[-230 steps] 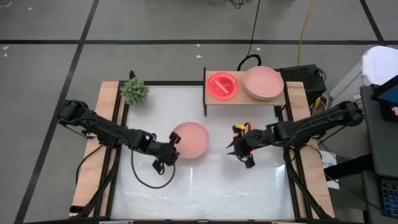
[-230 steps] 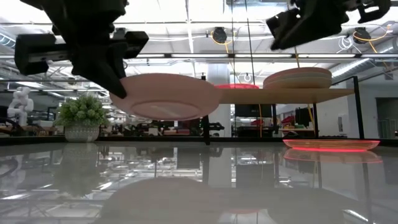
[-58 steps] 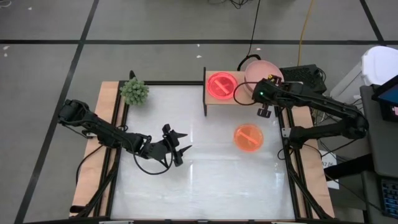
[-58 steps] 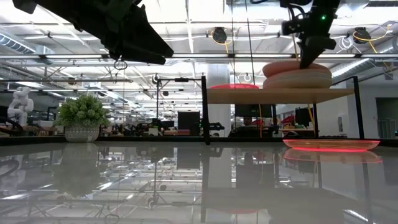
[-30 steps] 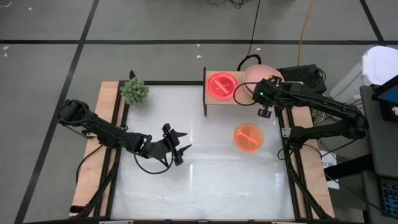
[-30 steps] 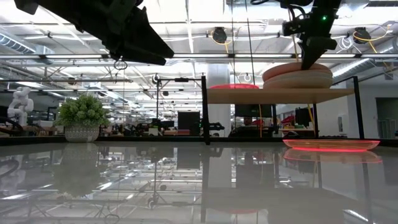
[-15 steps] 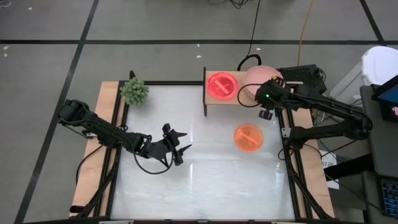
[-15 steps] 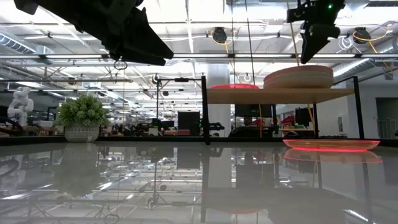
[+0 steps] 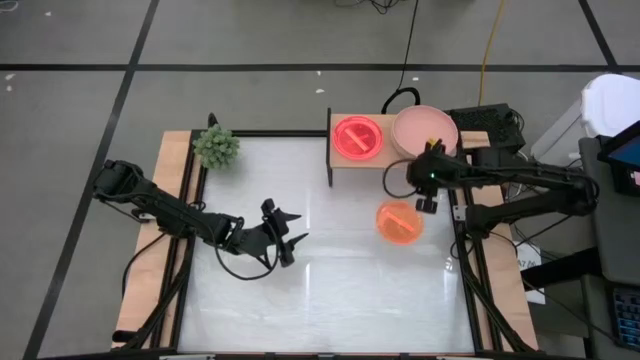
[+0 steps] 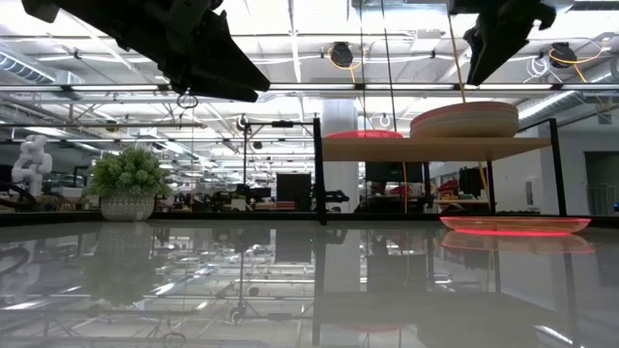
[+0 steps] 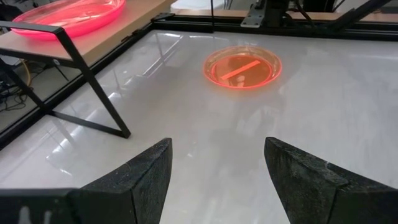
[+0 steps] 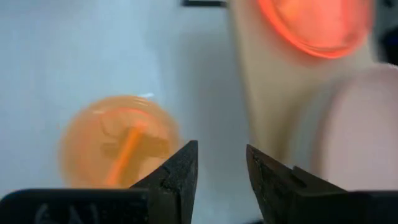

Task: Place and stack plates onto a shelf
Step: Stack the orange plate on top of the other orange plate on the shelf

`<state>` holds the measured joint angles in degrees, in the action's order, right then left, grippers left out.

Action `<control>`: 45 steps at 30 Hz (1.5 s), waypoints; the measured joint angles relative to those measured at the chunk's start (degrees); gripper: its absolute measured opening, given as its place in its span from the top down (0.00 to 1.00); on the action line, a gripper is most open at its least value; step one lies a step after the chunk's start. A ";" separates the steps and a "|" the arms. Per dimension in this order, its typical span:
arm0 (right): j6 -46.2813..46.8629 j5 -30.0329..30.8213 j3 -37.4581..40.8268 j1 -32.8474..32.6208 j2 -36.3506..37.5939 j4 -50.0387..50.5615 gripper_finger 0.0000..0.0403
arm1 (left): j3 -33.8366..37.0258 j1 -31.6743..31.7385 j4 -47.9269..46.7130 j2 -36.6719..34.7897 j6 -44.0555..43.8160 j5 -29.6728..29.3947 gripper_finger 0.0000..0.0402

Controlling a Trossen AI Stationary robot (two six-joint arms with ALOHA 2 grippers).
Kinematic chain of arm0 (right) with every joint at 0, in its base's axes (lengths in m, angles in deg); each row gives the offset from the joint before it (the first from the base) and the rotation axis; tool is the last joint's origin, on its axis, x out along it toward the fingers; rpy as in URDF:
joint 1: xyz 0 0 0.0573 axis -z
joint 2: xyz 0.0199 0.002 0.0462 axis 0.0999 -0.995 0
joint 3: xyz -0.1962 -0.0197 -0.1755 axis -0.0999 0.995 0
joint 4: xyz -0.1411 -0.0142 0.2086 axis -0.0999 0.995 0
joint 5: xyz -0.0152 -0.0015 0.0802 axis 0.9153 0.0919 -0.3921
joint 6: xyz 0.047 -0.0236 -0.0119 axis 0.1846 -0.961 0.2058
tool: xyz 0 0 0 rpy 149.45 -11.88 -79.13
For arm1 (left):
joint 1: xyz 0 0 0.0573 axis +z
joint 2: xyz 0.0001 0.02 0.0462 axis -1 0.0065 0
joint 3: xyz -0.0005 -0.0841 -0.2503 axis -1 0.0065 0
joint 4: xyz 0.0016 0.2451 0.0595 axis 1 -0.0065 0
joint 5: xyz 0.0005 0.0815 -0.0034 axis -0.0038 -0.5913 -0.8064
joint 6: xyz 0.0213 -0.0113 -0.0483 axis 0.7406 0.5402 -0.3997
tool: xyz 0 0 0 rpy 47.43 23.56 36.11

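**Q:** Starting at the left side of the table, what is there?

**A:** A small spiky green plant (image 9: pixel 215 146) stands at the far left corner of the white table (image 9: pixel 330 300), well away from both pincers. Nearer the front, the left arm reaches in over the tabletop. Its left gripper (image 9: pixel 285 232) hangs above bare table with its two dark fingers (image 11: pixel 140 177) spread wide and holding nothing. Everything the task concerns lies well off to that pincer's right.

**Q:** Where is the shelf?

**A:** The shelf (image 9: pixel 385 162), light wood on dark supports, stands at the far edge, right of centre. A neon pink plate (image 9: pixel 357 137) rests on its left half. A stack of larger salmon-pink plates (image 9: pixel 424 128) sits on its right half; the low view shows the stack (image 10: pixel 464 120) lying flat on the wood.

**Q:** And the right pincer?

**A:** The right gripper (image 9: pixel 425 190) is raised just in front of the shelf, close to the stack's near edge but not touching it. Its fingers (image 12: pixel 177 168) stand partly apart with an empty gap between them, gripping nothing.

**Q:** Is any plate off the shelf?

**A:** Yes. A translucent orange plate (image 9: pixel 399 220) lies flat on the table, just below and slightly left of the right pincer, in front of the shelf. The left wrist camera sees it (image 11: pixel 243 66) far ahead across the glossy surface.
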<state>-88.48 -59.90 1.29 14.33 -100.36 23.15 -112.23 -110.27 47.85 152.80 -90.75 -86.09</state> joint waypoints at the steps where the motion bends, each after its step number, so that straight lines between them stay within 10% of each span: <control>1: 1.06 -1.05 0.00 -1.22 0.00 0.00 0.70 | -0.01 -0.07 0.00 0.01 0.01 0.27 0.35; 21: 19.51 -9.63 19.16 -23.92 -0.01 -12.51 0.71 | -0.01 -1.81 0.33 0.02 -0.60 3.47 0.35; 45: 30.03 -11.49 35.94 -27.91 -5.49 -28.91 0.71 | -0.01 -1.99 2.08 0.02 0.82 3.60 0.35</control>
<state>-58.45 -71.39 37.23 -13.58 -105.85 -5.76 -112.25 -112.26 49.93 152.82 -89.93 -82.49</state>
